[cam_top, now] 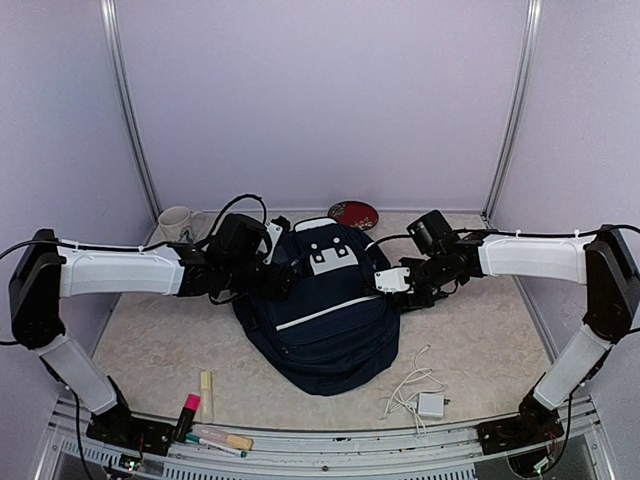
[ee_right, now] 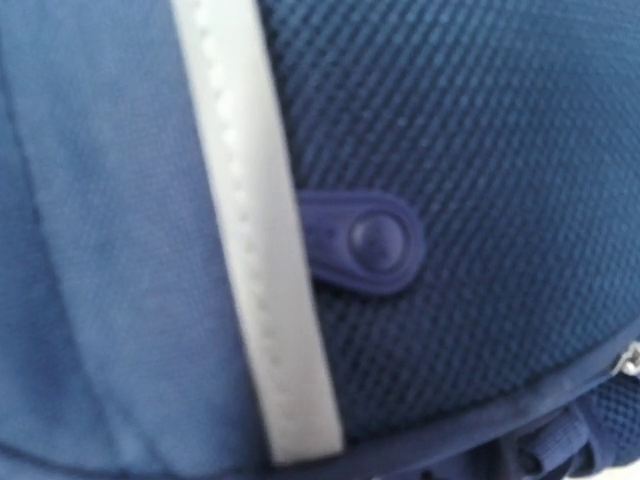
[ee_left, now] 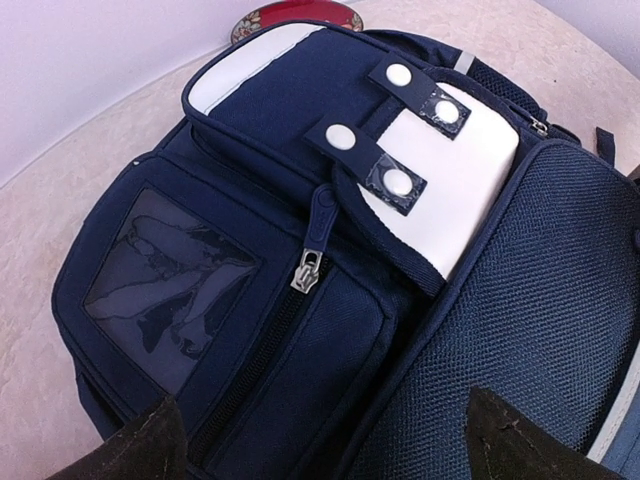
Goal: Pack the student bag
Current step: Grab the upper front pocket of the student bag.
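Student bag point(cam_top: 320, 320) lies flat on its back at the middle of the bench point(cam_top: 150, 340), its top with the white patch toward the far wall and the two arms reaching in from either side. The left hand point(cam_top: 283, 277) hovers at the bag's upper left side with its fingers spread wide and nothing between them; its wrist camera looks down on a closed side pocket and its small metal zipper pull point(ee_left: 313, 270). The right hand point(cam_top: 393, 281) sits against the bag's upper right side. Its camera is so close that only blurred navy mesh, a white stripe point(ee_right: 255, 230) and a small snap tab point(ee_right: 365, 240) show, so whether it pinches anything cannot be told.

Every zipper in view appears shut, and the things likely meant for packing, the markers point(cam_top: 205, 395) and the white charger with its cable point(cam_top: 430, 404), lie near the front edge, well apart from the bag. The main risk seems to be a poor grip: the pull is small, and a pinch on loose fabric could drag the whole bag instead of opening it. A shove toward the back could push it into the red dish point(cam_top: 352, 213) just behind, or toward the mug point(cam_top: 178, 222).
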{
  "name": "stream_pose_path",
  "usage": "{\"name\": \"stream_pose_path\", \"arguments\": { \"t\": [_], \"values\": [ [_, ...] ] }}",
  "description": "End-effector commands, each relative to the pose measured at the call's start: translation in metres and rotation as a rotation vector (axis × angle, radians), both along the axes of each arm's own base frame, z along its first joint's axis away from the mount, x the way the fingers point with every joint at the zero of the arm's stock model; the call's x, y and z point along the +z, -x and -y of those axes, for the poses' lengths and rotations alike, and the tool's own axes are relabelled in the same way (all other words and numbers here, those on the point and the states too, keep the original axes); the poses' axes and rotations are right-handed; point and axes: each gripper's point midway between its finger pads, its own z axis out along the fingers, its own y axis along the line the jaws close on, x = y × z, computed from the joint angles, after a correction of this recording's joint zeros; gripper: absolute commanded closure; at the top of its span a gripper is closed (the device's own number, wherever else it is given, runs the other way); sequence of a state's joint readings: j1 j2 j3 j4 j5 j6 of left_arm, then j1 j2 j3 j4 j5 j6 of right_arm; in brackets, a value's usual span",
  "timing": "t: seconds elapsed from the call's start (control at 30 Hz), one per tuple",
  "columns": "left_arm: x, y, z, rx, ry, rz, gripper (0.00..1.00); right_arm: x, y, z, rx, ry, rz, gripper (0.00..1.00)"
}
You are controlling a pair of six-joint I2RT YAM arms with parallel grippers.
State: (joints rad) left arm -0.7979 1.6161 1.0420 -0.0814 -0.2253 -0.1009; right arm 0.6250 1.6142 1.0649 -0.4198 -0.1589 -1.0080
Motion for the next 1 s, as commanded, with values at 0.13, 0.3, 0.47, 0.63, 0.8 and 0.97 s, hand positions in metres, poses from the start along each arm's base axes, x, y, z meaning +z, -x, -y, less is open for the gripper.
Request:
{"name": "stream_pose_path", "arguments": {
  "t": [0.13,0.3,0.47,0.63,0.8,0.97],
  "values": [
    [0.013,0.007,-0.009,0.009,-0.016,0.033,0.06,0.013,-0.016,-0.019,0.083,-0.074,0.035,0.81],
    [0.016,0.013,-0.002,-0.022,-0.019,0.038,0.06,0.018,-0.013,-0.016,-0.007,-0.109,-0.014,1.0],
    [0.04,0.015,0.041,-0.179,0.045,0.05,0.01,0.01,0.005,-0.013,-0.08,-0.09,-0.037,1.0],
    [0.034,-0.016,0.078,-0.218,0.087,-0.029,0.01,0.021,0.028,-0.029,-0.022,-0.135,0.095,1.0],
    [0.005,-0.041,0.112,-0.244,0.005,-0.087,0.01,0.02,0.035,-0.038,-0.008,-0.093,0.184,1.0],
    [-0.035,-0.039,0.139,-0.295,-0.095,-0.133,0.01,0.015,0.042,-0.044,0.02,-0.054,0.269,1.0]
  ]
}}
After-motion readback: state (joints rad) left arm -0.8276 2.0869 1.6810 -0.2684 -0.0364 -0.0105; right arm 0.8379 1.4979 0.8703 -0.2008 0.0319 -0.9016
